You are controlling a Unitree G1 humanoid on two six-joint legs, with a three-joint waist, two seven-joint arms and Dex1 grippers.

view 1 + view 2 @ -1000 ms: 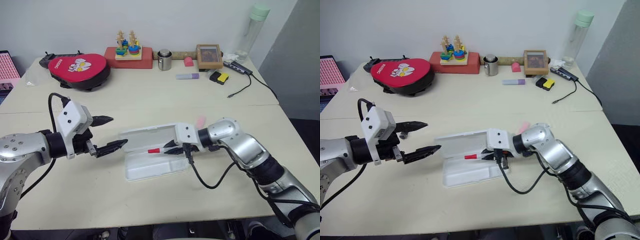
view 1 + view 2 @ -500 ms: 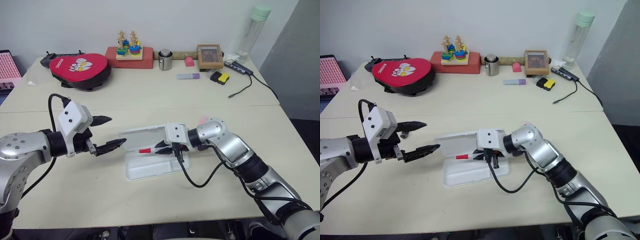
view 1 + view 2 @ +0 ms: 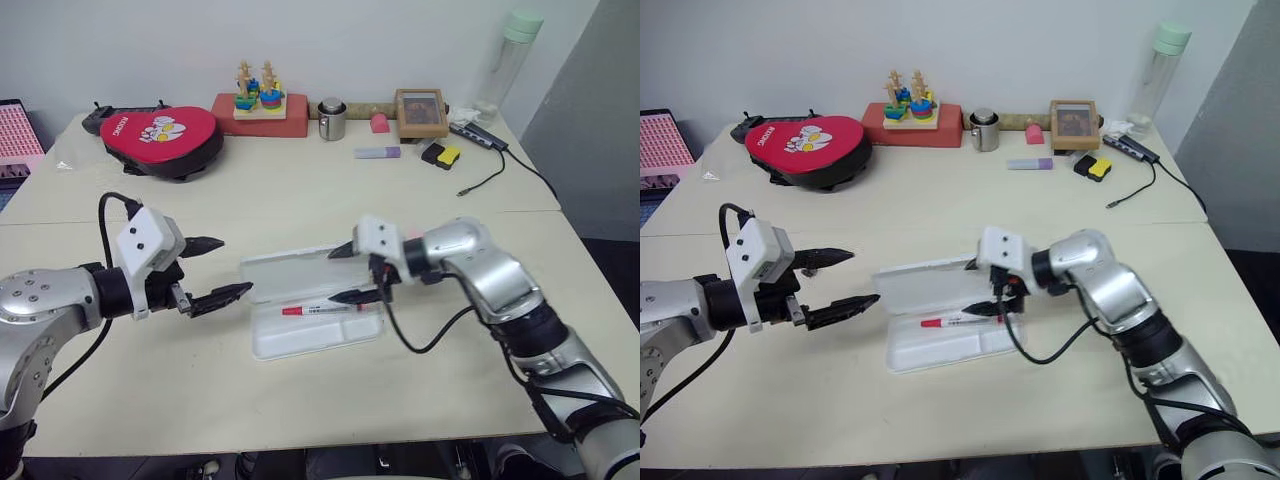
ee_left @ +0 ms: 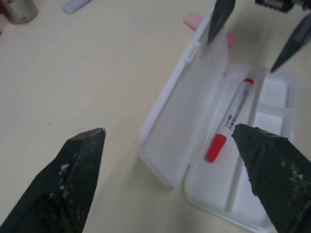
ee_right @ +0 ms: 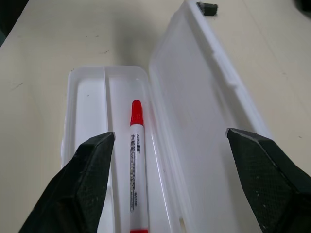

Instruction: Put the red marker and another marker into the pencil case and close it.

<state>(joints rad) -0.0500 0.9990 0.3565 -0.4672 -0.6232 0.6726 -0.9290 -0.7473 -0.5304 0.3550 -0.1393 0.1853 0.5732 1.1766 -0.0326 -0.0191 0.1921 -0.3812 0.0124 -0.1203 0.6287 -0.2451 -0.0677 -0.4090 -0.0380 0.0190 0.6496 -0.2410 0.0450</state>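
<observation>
Two grippers hang near the pencil case (image 3: pixel 315 315), which lies open on the bench (image 3: pixel 300 400) w/ its lid tipped back. The red marker (image 3: pixel 322 309) lies inside the case, in the long compartment next to the hinge, red cap pointing to the robot's left. The right gripper (image 3: pixel 348 272) is just above the case at its right end, jaws wide apart, holding nothing. The left gripper (image 3: pixel 222 268) is just beside the case's left end, jaws also apart & empty. The pink marker (image 4: pixel 193 20) lies on the bench to the right of the case lid, mostly hidden by the right gripper. Approx. at the bench's far edge, well apart from the case, is a red pouch (image 3: pixel 160 138).
</observation>
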